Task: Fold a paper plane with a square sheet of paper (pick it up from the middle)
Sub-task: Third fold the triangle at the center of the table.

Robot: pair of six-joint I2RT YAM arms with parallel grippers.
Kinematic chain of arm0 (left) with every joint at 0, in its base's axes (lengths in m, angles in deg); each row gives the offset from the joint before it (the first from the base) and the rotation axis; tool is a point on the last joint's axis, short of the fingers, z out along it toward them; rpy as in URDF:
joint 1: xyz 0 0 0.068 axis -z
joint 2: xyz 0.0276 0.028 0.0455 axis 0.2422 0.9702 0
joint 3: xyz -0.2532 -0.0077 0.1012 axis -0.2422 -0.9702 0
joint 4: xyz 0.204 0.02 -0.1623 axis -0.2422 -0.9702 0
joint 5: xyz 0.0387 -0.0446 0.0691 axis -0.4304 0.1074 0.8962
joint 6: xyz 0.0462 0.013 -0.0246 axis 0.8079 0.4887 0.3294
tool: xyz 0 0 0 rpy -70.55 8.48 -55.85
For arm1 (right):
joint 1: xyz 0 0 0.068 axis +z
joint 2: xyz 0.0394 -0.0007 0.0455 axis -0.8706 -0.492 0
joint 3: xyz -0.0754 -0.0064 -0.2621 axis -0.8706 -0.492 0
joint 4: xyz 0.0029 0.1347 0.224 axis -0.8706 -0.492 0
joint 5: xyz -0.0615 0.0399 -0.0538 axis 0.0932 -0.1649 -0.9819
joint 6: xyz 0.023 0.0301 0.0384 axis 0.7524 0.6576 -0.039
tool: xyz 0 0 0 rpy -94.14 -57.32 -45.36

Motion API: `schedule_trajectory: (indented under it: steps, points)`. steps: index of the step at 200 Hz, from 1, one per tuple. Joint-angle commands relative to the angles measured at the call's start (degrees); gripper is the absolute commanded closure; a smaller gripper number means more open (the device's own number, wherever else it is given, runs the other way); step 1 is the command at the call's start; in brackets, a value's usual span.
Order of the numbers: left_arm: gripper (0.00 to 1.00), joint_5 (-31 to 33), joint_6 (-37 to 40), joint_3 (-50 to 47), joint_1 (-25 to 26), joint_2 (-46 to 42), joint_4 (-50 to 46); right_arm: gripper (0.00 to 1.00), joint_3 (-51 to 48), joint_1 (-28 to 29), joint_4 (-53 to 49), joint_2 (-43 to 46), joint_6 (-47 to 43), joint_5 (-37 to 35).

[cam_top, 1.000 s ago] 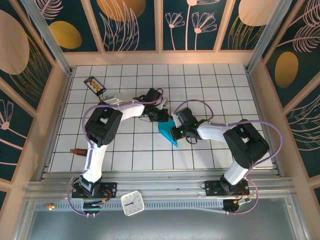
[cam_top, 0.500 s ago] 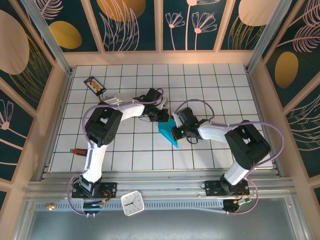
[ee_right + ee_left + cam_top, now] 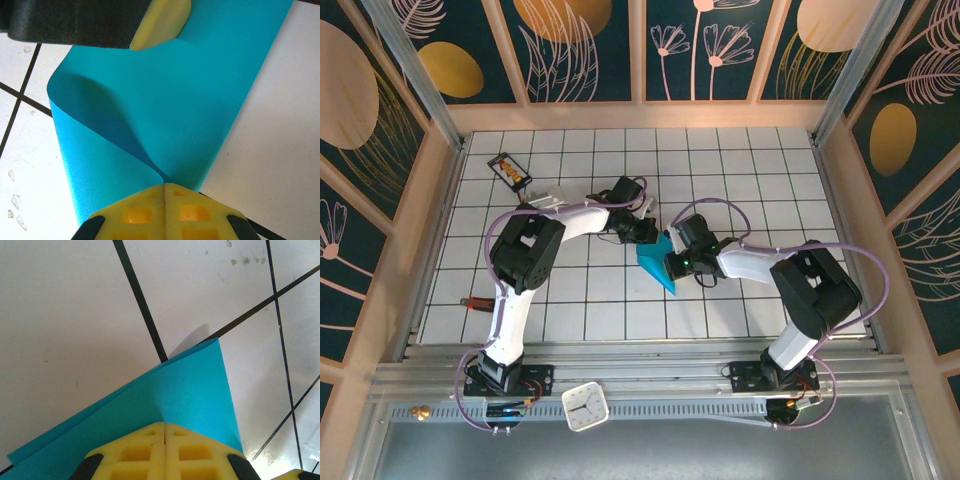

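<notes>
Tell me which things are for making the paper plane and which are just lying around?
For the job:
- teal paper, partly folded over
- left gripper and right gripper, both pinched shut on it

Just lying about:
- black card with orange marks, far left corner
- white clock, down by the arm bases
- small red thing, left edge

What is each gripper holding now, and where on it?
Both hold the teal paper: left gripper pinches doubled layers near a corner, right gripper its curled-over edge.
</notes>
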Motion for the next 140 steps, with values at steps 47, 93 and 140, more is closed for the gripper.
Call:
schedule_trajectory:
  steps: [47, 93, 140]
  points:
    - [1.0, 4.12, 1.06, -0.62, 0.53, 4.27, -5.48, 1.0, 0.17, -0.42, -0.85, -0.67, 0.34, 0.61]
    - [1.0, 4.07, 1.09, -0.62, 0.56, 4.19, -5.56, 1.0, 0.77, -0.4, -0.81, -1.24, 0.25, 1.32]
    - [1.0, 4.09, 1.11, -0.75, 0.53, 4.19, -5.6, 1.0, 1.06, -0.39, -1.61, -2.38, 0.56, 0.45]
